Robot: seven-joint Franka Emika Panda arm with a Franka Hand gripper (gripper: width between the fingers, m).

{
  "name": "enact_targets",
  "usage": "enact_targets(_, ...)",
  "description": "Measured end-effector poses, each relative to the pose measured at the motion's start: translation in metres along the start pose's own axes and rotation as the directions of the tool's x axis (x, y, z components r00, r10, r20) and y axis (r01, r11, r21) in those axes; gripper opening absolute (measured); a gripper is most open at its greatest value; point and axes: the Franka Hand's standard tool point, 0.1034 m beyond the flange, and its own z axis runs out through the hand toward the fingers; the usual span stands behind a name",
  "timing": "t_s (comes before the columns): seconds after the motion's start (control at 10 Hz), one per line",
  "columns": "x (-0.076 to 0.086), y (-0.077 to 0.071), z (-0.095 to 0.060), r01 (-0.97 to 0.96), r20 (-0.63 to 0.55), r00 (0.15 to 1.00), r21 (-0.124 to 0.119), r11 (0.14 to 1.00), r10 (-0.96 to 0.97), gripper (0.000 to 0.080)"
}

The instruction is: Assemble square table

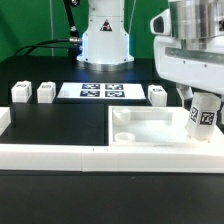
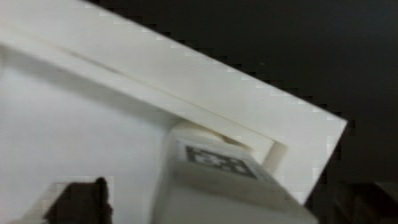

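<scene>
The slab (image 1: pixel 150 128) lies rim-up on the black table, on the exterior view's right, with its near edge against the low wall (image 1: pixel 55 152). I judge it sits there so the wall braces it while legs go in (a free slab would slide under a push). Sockets show in its corners, so this upturned face is the underside.

3 spare legs (image 1: pixel 46 92) lie in a row at the back, 2 on the exterior view's left of the marker board (image 1: pixel 100 91) and 1 on its right. They are on their sides and apart from each other, likely so the claw can close on each from above without bumping a neighbour.

The 4th leg (image 1: pixel 203 116) is at the slab's corner on the exterior view's right, tag facing out and slightly tilted. Whether it is seated in its socket or only resting there cannot be told. The wrist view shows the same leg (image 2: pixel 222 158) tucked against the slab's raised rim.

The claw (image 1: pixel 198 98) hangs directly above that leg, very close. Its jaws look spread: in the wrist view 1 dark finger (image 2: pixel 80 200) stands clear of the leg, with white slab between them, and nothing is pinched. The other finger is not plain to see. By my reading the leg stands unheld under the claw.
</scene>
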Motion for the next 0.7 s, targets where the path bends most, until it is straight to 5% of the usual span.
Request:
enact_targets(0.1,-0.007,-0.003,-0.004,0.185,-0.035,0.982,-0.021,0.983,-0.186,0.0645)
enact_targets(0.4,-0.005,-0.001,0.0,0.382,-0.022,0.924,-0.022,0.924,-0.382,0.0649)
enact_targets(0.5,0.001,0.003,0.002,0.578,-0.034,0.813,-0.065,0.813,-0.581,0.0649)
enact_targets(0.7,0.013,0.007,0.001,0.79,-0.019,0.609,-0.085,0.608,-0.793,0.0649)
